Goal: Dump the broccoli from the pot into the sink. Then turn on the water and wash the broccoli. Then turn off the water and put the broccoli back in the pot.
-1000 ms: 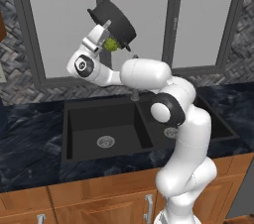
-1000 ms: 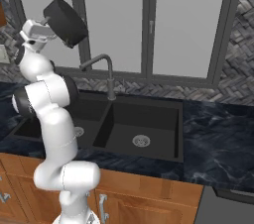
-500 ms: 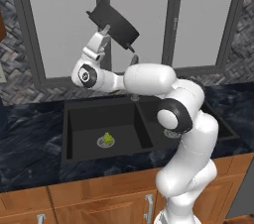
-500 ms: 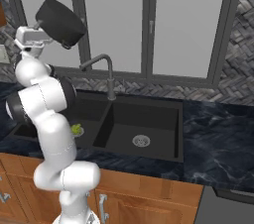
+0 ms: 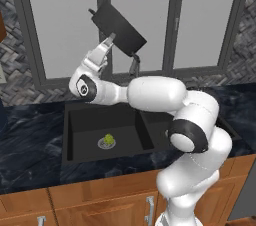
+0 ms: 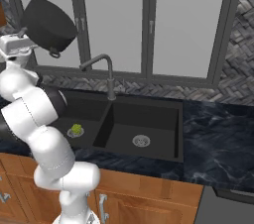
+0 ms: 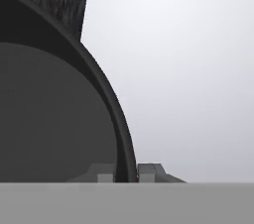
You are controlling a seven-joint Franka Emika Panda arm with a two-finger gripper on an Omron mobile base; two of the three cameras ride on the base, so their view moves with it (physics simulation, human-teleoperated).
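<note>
My gripper (image 5: 112,39) is raised high over the sink and shut on the rim of the pot (image 5: 119,31), a round dark grey pot held tipped on its side. From the right base view the pot (image 6: 48,24) shows its underside, in front of the window. In the hand view the pot rim (image 7: 120,129) runs between my fingertips (image 7: 149,172), and what shows of the dark inside holds nothing. The broccoli (image 5: 107,140), a small yellow-green lump, lies on the drain of the left basin of the black sink (image 5: 80,120). It shows from the right too, as broccoli (image 6: 76,129).
A grey gooseneck faucet (image 6: 107,70) stands behind the divider between the basins, with no water running. The right basin has a bare silver drain (image 6: 141,140). Dark marble counter (image 6: 218,134) surrounds the sink, windows stand behind it, and wooden cabinet fronts (image 5: 100,202) are below.
The broccoli dropped out of the tipped pot's mouth into the left basin and now rests on the drain. The pot has tilted a little further and stays gripped.
</note>
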